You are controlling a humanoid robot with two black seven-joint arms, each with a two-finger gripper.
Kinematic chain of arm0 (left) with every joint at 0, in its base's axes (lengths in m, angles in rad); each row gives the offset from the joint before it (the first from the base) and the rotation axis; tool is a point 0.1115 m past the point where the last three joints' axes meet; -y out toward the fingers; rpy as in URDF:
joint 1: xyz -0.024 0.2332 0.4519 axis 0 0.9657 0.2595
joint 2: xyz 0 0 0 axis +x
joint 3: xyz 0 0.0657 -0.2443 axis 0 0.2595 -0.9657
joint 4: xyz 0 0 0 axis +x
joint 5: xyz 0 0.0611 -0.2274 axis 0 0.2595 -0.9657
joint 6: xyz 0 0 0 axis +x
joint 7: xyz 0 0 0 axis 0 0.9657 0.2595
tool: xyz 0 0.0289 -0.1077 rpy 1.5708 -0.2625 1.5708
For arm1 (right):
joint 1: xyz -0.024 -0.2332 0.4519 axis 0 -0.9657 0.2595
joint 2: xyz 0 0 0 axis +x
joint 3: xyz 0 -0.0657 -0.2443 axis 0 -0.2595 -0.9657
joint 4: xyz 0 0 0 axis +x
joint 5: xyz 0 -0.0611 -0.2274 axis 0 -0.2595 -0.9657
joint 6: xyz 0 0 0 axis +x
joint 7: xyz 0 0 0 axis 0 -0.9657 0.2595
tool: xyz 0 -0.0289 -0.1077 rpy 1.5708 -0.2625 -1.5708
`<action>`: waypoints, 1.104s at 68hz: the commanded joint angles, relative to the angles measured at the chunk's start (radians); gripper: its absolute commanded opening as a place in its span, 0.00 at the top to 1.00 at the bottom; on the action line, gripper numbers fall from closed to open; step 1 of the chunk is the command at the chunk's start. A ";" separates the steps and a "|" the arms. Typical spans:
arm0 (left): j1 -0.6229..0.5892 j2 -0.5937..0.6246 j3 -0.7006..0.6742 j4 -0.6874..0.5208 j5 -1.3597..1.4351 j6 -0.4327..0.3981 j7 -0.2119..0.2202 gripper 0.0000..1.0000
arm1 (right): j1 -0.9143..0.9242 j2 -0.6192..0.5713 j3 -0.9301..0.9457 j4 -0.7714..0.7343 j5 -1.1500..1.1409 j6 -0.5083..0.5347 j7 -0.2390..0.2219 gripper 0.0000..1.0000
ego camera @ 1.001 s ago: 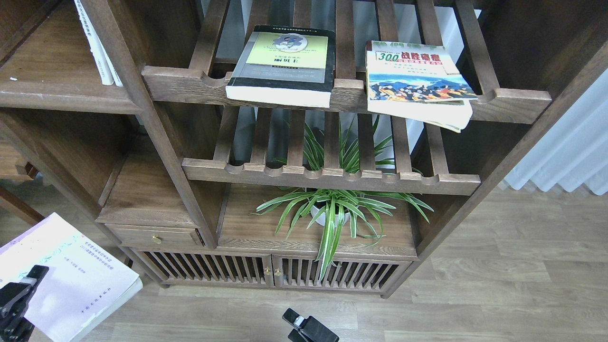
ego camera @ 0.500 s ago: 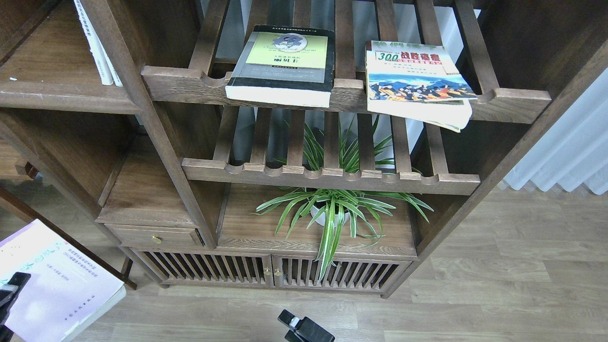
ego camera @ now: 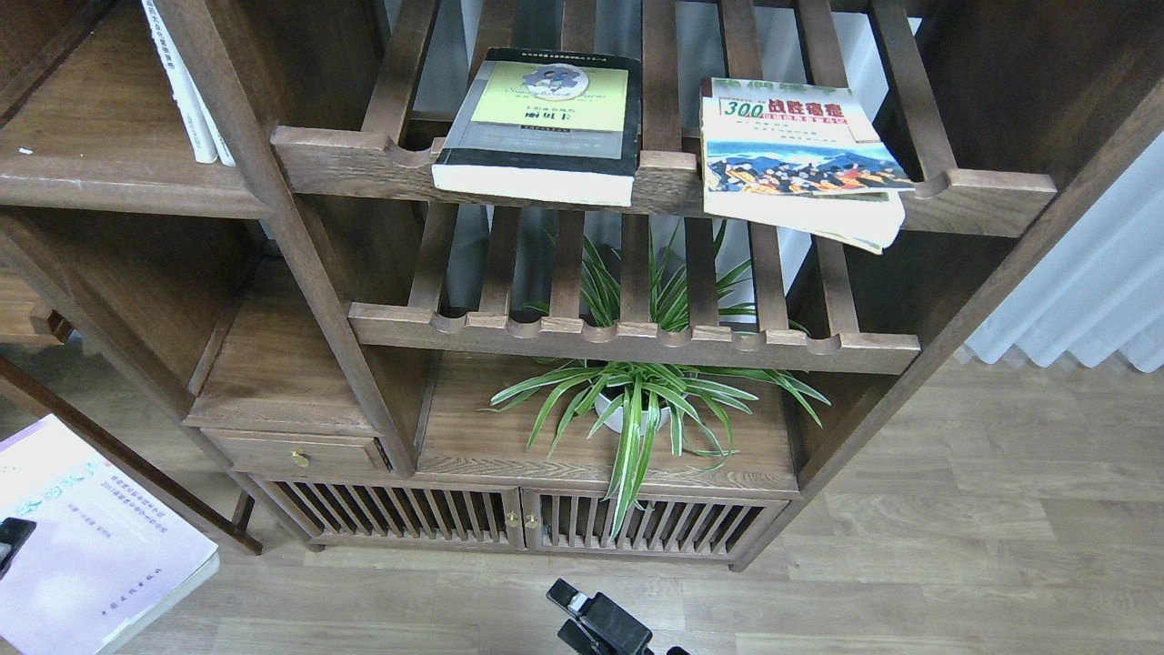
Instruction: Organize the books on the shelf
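Observation:
The pale lavender-white book [ego camera: 86, 546] is at the bottom left, held above the floor, partly cut off by the view's edge. Only a black fingertip of my left gripper [ego camera: 9, 539] shows, lying over the book's cover at the left edge. The thick black-edged book with the yellow-green panel [ego camera: 546, 123] lies flat on the top slatted rack. The colourful "300" book [ego camera: 800, 155] lies to its right, overhanging the rail. The solid dark-brown shelf [ego camera: 100, 173] is at the upper left. My right gripper [ego camera: 591, 619] is low at the bottom centre, dark and seen end-on.
Two thin white-spined books [ego camera: 186, 82] lean at the right end of the solid shelf. A second slatted rack [ego camera: 637, 341] sits below the top one. A spider plant in a white pot [ego camera: 637, 400] stands on the lower board. A small drawer [ego camera: 296, 450] sits beneath the left compartment.
The lavender-white book and my left gripper have moved left, so most of the gripper has left the view. The right gripper has shifted slightly.

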 commanded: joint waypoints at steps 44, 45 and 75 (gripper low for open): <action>-0.019 0.174 -0.285 -0.174 0.073 0.000 0.028 0.91 | 0.009 0.000 0.041 -0.014 -0.001 0.000 -0.004 0.00; -0.020 0.179 -0.288 -0.174 0.073 0.000 0.028 0.91 | 0.010 0.000 0.041 -0.014 -0.001 0.000 -0.004 0.00; -0.313 0.406 -0.362 -0.079 0.206 0.000 0.119 0.93 | 0.006 0.000 0.041 -0.010 -0.001 0.000 -0.005 0.00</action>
